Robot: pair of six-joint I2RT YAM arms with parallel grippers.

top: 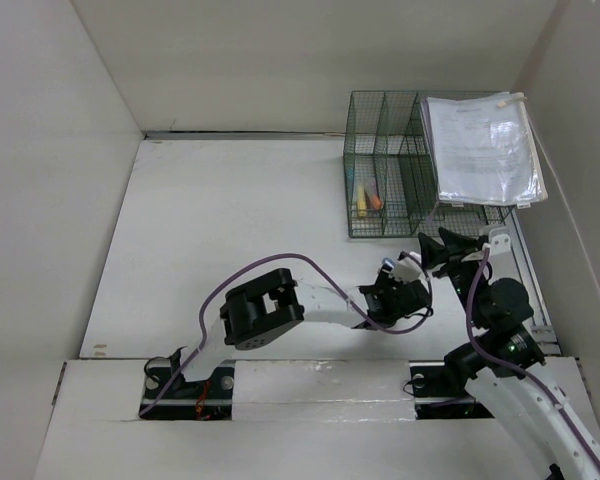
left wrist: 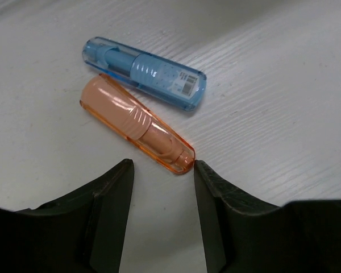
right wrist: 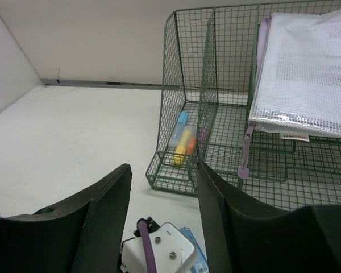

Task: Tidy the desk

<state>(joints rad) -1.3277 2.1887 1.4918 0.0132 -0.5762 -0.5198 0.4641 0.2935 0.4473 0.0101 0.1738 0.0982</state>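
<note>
desk (top: pixel 230 220): walled in white, rack (top: pixel 365 130) set at its far right corner
done: markers (top: pixel 367 197) stowed in rack, pouch (top: pixel 485 150) laid on it
remaining: orange pen (left wrist: pixel 137 124) and blue pen (left wrist: pixel 145 74), side by side nearer the near edge
left gripper (left wrist: pixel 163 166): jaws apart about orange pen's tip, nothing held
right gripper (right wrist: pixel 162 166): half open, empty

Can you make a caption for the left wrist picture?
Open end effector near an orange pen and blue pen on the desk.

Soft, even light from above makes the white bench (top: pixel 230 230) bright, with only faint shadows. The orange case (left wrist: pixel 133 122) shows small glare. The near fingers (left wrist: pixel 111 216) look slightly unfocused.
</note>
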